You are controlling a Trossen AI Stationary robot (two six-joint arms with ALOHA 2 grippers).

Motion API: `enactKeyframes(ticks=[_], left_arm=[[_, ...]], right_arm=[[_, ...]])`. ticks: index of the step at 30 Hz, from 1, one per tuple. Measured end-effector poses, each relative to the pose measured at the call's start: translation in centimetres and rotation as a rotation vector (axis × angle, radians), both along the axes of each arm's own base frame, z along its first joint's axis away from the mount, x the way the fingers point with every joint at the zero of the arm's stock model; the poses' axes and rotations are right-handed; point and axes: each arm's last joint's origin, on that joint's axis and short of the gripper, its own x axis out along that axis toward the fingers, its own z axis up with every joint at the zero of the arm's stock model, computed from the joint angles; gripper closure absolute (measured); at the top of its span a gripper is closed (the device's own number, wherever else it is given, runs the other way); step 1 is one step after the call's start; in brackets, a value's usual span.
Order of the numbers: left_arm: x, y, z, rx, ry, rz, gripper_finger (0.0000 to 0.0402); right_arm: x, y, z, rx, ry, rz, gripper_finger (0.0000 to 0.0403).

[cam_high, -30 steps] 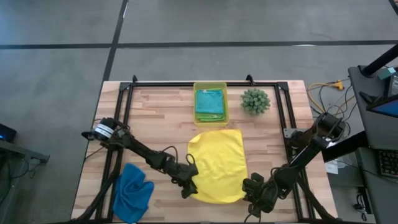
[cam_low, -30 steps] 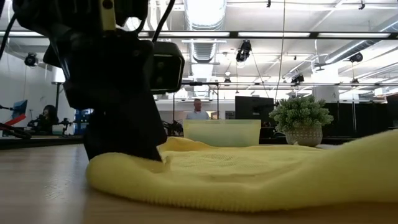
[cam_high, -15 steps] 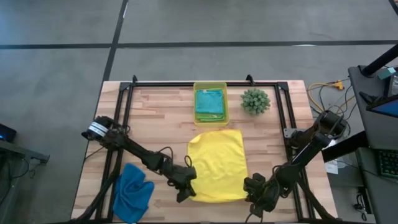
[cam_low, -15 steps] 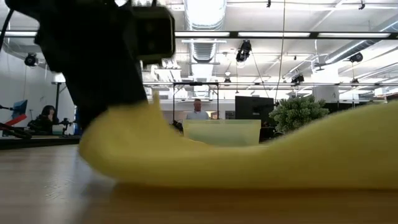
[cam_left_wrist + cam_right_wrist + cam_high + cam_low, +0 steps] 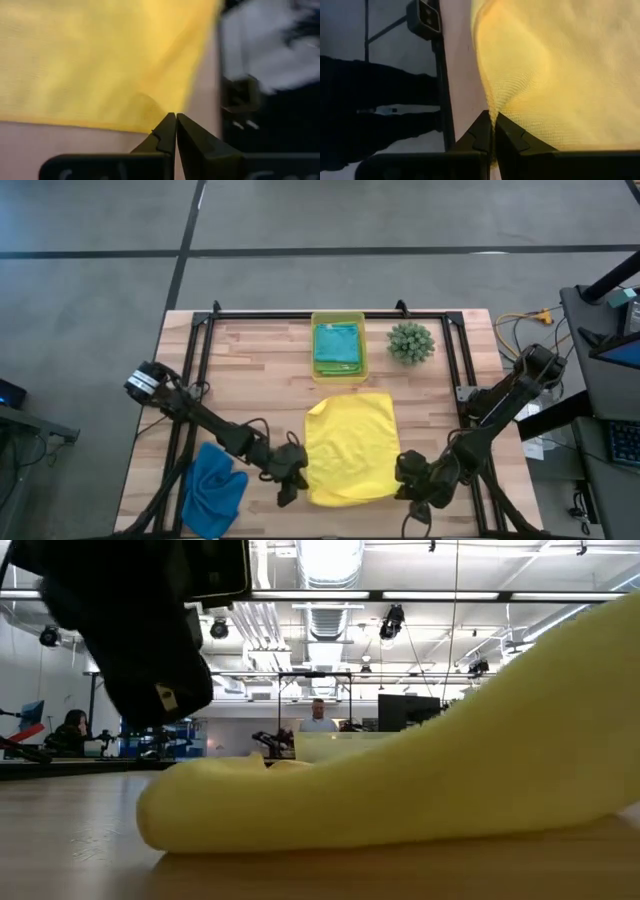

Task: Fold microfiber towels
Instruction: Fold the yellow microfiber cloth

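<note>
The yellow towel (image 5: 350, 445) lies in the middle of the table, near the front edge. My left gripper (image 5: 293, 483) is shut at its near left corner and my right gripper (image 5: 408, 483) is shut at its near right corner. In the low view the towel (image 5: 400, 790) rises steeply toward the right, while its left part rests on the table. The royal blue towel (image 5: 214, 486) lies crumpled at the near left. The teal and lime green towels (image 5: 338, 343) lie in the bin. My left gripper is empty beside the yellow towel's near left corner (image 5: 152, 107). My right gripper pinches the towel's near right corner (image 5: 492, 102) between its two fingers. That side is lifted off the table and the cloth ripples away from the fingers.
The translucent yellow-green bin (image 5: 338, 317) stands at the far middle, with a small spiky green plant (image 5: 410, 341) to its right. A black frame (image 5: 300, 314) runs around the table's far and side edges. People show in the room beyond the table.
Both grippers have risen, only the right one with a towel corner, and drawn slightly apart. The towel's near edge has lifted off the table and stretched wider, most on the right side; its far part has stayed on the table.
</note>
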Motion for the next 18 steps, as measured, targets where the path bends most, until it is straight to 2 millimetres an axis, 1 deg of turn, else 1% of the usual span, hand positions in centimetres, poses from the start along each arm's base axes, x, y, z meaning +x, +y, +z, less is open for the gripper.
enactKeyframes(ticks=[2,6,8,10,13,18], left_arm=[[0.0,0.7,0.1,0.107,-0.021,0.073,0.0402],[0.2,2.4,0.2,0.499,-0.122,0.112,0.0401],[0.7,3.7,0.2,0.641,-0.138,0.148,0.0401],[1.5,5.8,-0.4,0.664,-0.102,0.204,0.0401],[2.5,9.4,-1.9,0.63,-0.011,0.273,0.0401],[3.5,14.3,-3.3,0.637,0.071,0.384,0.0401]], right_arm=[[0.0,-0.1,0.1,-0.007,-0.004,0.009,0.0394],[0.1,-0.3,0.1,-0.01,-0.006,0.006,0.0394],[0.1,-0.3,0.1,-0.008,-0.007,0.006,0.0394],[0.0,-0.2,0.1,-0.002,-0.003,0.001,0.0394],[0.0,-0.2,0.1,0.026,0.014,-0.025,0.0394],[-0.2,0.0,0.1,0.071,0.051,-0.043,0.0394]])
